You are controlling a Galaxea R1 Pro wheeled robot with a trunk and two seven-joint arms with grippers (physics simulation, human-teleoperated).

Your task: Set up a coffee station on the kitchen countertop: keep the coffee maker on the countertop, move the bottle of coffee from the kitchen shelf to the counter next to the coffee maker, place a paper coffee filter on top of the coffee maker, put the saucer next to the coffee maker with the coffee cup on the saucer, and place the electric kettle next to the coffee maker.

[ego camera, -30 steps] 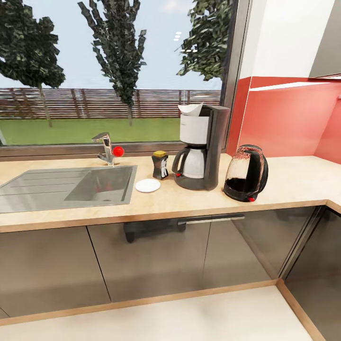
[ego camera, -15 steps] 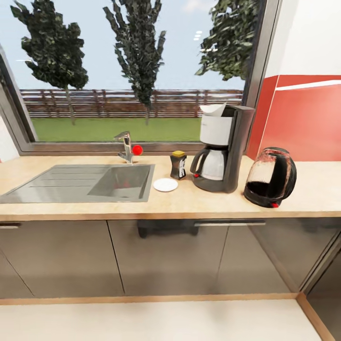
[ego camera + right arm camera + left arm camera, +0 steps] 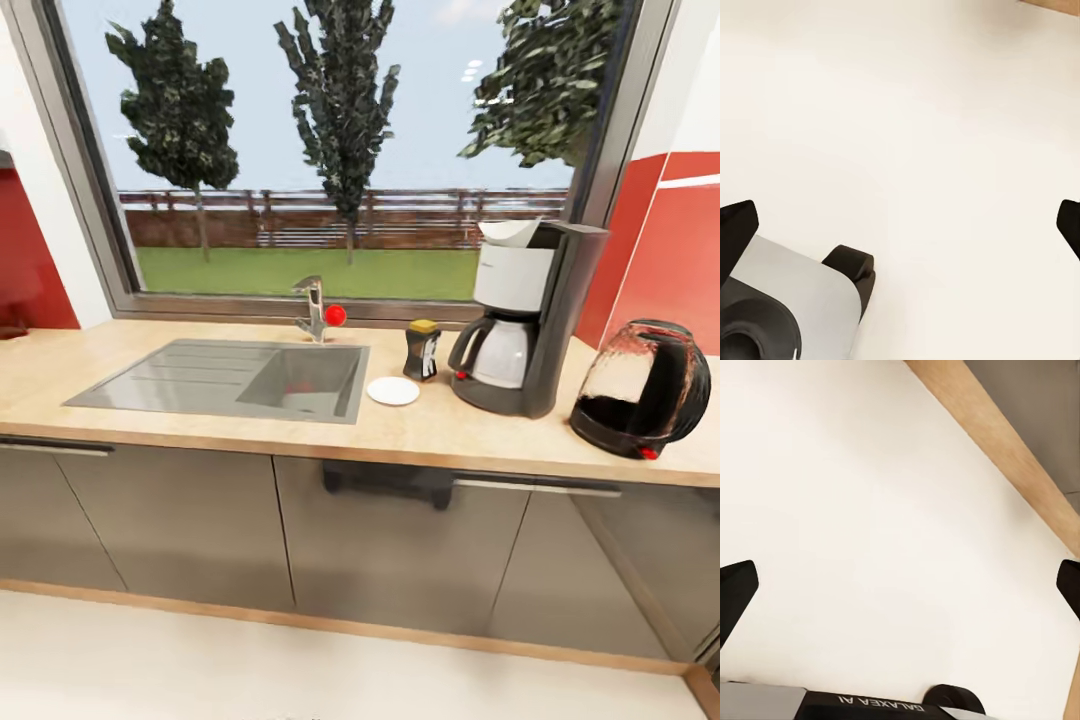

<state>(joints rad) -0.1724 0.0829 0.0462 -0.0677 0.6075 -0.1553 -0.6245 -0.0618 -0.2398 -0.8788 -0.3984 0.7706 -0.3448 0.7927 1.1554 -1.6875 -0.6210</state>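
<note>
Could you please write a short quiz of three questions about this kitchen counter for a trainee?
1. True or false: the saucer already has a cup on it.
2. What lies on top of the coffee maker? A) a lid B) a paper filter C) a spoon
3. Fill in: the coffee bottle stands between the coffee maker and the ____.

Key
1. False; the saucer is bare.
2. B
3. Sink. The kettle is on the coffee maker's other side. In the wrist views both grippers, left and right, are open over the floor.
</note>
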